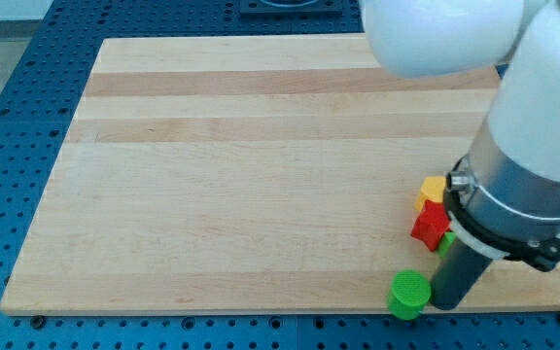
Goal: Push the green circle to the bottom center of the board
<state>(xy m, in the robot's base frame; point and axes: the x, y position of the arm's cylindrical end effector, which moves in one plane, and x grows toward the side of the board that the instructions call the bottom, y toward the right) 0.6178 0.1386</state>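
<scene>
**Rod tip beside the green circle at the board's lower right edge**

The arm carries no hand, so there is nothing to spread or pinch: it ends in 1 straight dark rod, and my tip (445,305) sits at the lower right of the frame, just to the right of the green circle (408,294). The 2 look to be touching or very nearly so; the exact contact cannot be made out. The green circle is a short matte cylinder with a flat round top, lying right at the bottom edge of the wooden board (241,194), well right of the board's centre.

Just above the rod, at the right of the frame, a red block (429,227) with an irregular, star-like outline lies against a yellow block (433,189), whose shape is partly hidden by the arm. A sliver of another green block (445,240) shows beside the red one.

The board is pale, smooth wood with lengthwise grain bands. It rests on a blue perforated table (17,107). The arm's casing (542,117) is glossy white with a grey collar.
</scene>
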